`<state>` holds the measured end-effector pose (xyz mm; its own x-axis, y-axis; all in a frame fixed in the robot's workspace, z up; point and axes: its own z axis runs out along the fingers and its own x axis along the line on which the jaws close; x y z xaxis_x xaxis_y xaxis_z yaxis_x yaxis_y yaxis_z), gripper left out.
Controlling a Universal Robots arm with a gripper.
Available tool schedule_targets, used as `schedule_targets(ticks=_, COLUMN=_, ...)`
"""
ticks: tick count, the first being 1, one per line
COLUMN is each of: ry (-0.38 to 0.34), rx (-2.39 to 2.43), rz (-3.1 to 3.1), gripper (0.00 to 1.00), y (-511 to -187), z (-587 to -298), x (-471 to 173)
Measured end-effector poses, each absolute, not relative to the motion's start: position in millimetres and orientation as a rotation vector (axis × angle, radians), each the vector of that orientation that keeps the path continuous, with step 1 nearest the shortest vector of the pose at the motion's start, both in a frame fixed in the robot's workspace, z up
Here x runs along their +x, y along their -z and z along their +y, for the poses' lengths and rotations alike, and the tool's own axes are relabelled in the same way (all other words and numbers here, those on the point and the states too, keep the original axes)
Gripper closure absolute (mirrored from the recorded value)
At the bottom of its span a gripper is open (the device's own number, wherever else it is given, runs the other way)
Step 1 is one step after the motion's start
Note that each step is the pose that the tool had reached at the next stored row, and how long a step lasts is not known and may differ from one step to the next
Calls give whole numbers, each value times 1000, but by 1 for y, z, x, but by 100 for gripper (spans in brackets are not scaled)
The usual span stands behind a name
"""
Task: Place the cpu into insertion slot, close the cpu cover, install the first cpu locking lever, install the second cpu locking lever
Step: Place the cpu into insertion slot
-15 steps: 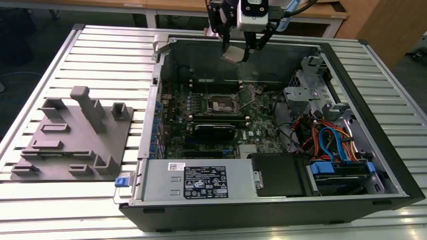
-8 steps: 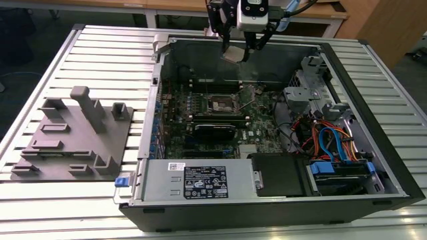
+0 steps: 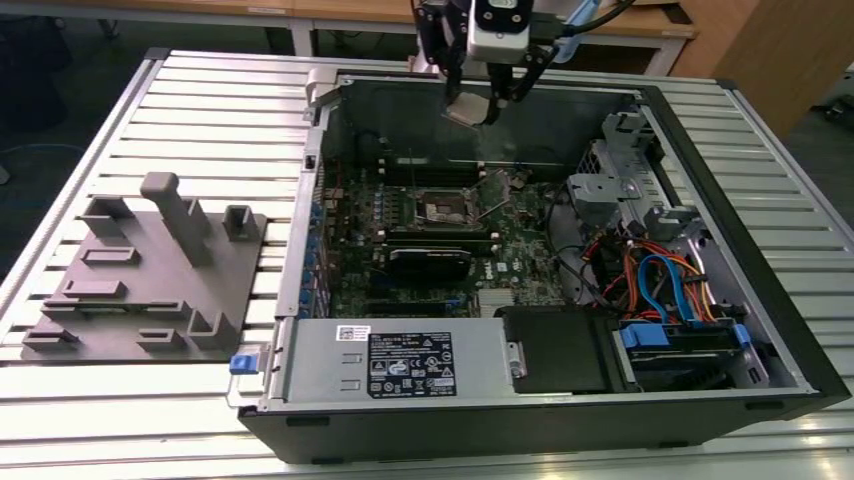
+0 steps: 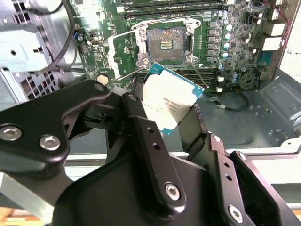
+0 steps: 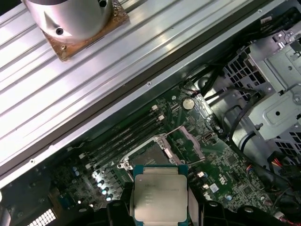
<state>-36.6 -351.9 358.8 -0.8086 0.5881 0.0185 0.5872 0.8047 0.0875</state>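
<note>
Exterior view, nearest edge first: the black computer case (image 3: 534, 425) lies open on a slatted metal table (image 3: 120, 430). The power supply (image 3: 387, 360) at its near side carries a black label, the print too small for me to make out. On the exterior view's left a grey fixture plate (image 3: 147, 280) sits apart from the case. Further in, on the green motherboard (image 3: 400, 240), the insertion slot (image 3: 447, 207) lies bare with open room above it. In the second wrist view the cpu cover (image 4: 123, 52) stands open just beside the slot. Cables and drive cages crowd the exterior view's right side of the case. Farthest back, over the case's far wall, the gripper (image 3: 478, 105) hangs clamped on the cpu (image 3: 466, 110), which is tilted and well apart from the slot. In the second wrist view the black fingers (image 4: 136, 117) hide the chip's lower corner, and the faint print on its metal top cannot be read.
</note>
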Motion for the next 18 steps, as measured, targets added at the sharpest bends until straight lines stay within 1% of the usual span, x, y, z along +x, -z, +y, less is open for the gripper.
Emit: schedule_targets(ticks=18, ry=-139, rx=1009, rz=2961, gripper=46, y=-359, z=-352, x=-37)
